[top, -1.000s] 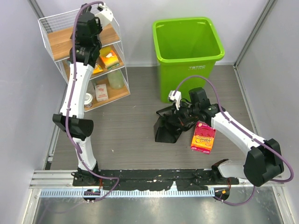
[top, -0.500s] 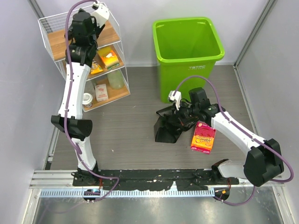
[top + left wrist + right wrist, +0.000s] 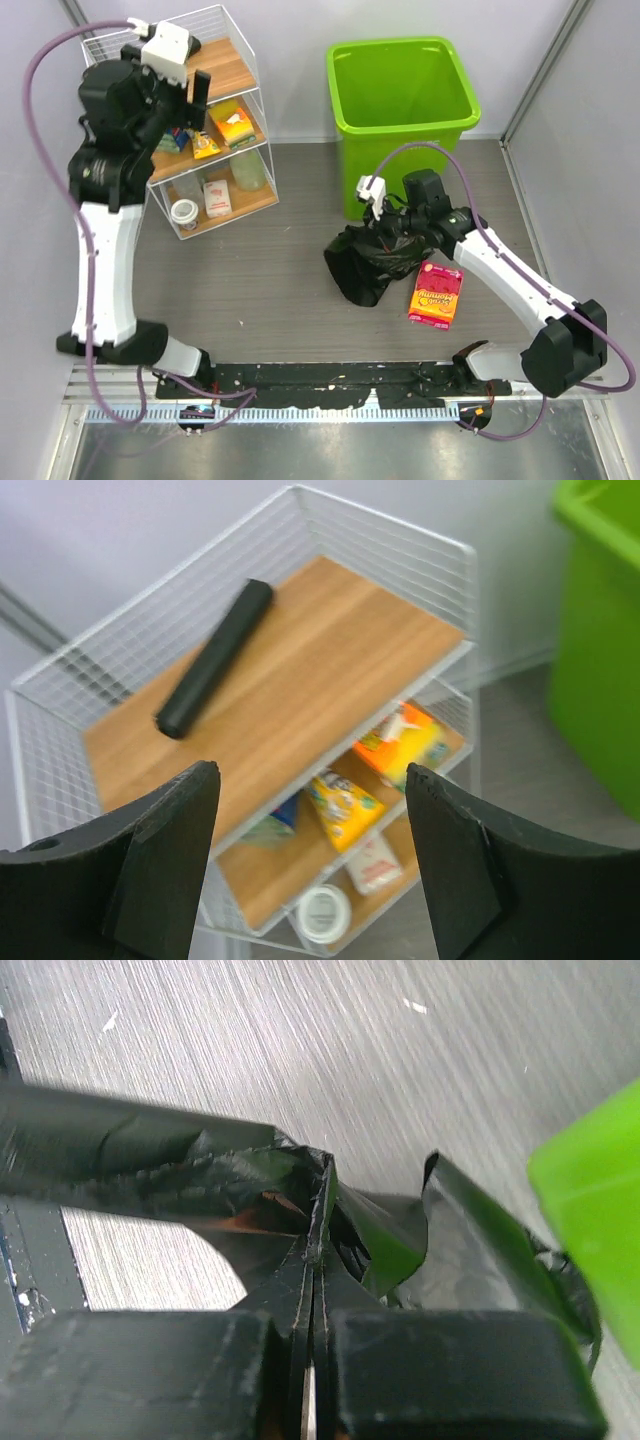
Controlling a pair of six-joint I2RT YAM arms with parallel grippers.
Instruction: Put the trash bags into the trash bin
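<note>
Your right gripper (image 3: pixel 385 238), clamped shut on the trash bags (image 3: pixel 362 272), had lifted them at centre frame, apparently toward the trash bin (image 3: pixel 400 126); your left gripper (image 3: pixel 310 815), upper left, had opened empty.

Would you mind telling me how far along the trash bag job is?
Done: the right hand is shut on the trash bag. In hand: the bag, bunched on the table beside the bin. Left: lifting it into the bin. The left hand hangs open above the shelf.
</note>
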